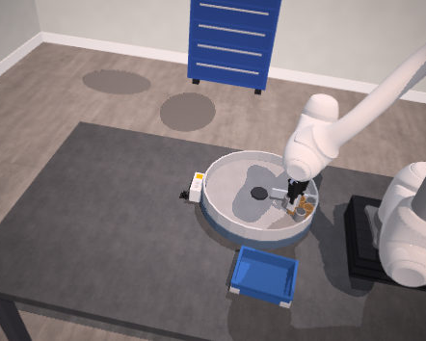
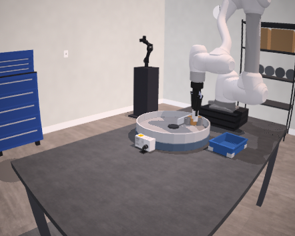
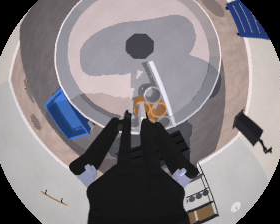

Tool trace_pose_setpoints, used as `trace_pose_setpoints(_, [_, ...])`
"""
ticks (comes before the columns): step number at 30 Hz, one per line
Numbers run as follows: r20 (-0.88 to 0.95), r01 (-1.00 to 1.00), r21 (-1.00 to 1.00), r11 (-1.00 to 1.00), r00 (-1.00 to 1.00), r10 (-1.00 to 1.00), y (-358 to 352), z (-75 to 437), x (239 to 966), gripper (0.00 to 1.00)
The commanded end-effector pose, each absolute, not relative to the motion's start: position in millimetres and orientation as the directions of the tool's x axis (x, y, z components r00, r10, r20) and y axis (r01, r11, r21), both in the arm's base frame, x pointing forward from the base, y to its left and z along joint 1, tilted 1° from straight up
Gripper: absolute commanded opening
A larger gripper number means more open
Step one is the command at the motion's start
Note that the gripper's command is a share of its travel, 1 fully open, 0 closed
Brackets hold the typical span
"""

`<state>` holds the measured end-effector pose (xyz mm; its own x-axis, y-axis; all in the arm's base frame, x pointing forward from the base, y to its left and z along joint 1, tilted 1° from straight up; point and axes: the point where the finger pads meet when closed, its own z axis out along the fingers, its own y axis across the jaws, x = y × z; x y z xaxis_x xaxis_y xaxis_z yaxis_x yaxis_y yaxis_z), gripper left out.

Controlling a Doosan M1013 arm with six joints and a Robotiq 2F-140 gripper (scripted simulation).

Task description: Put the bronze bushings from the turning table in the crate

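The round turning table (image 1: 257, 195) sits mid-table, with a dark hub (image 1: 258, 193) and a short divider bar (image 1: 277, 194). A cluster of bronze bushings (image 1: 306, 208) and steel bushings (image 1: 299, 214) stands by its right rim. The bronze bushings (image 3: 151, 107) and a steel one (image 3: 148, 92) also show in the wrist view, just beyond my fingertips. My gripper (image 1: 294, 199) points straight down over this cluster. Its fingers (image 3: 139, 117) are drawn narrow, with nothing seen held between them. The blue crate (image 1: 264, 275) stands empty in front of the turning table.
A small white box (image 1: 197, 187) is fixed to the turning table's left side. My black base (image 1: 366, 241) stands at the table's right. A blue drawer cabinet (image 1: 233, 40), a black pedestal (image 2: 145, 90) and a shelf rack (image 2: 273, 67) stand off the table.
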<state>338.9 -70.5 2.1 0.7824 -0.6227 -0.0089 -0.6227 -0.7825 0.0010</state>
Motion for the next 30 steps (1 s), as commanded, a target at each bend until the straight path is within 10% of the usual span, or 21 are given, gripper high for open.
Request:
trace_pose_setpoints(1, [-0.011,-0.621,-0.002,-0.784,0.784,-0.621,-68.3,-0.5,338.3,0.1])
trace_pose_setpoints(30, [-0.011,-0.621,-0.002,-0.784,0.784,-0.621,-68.3,-0.5,338.3,0.0])
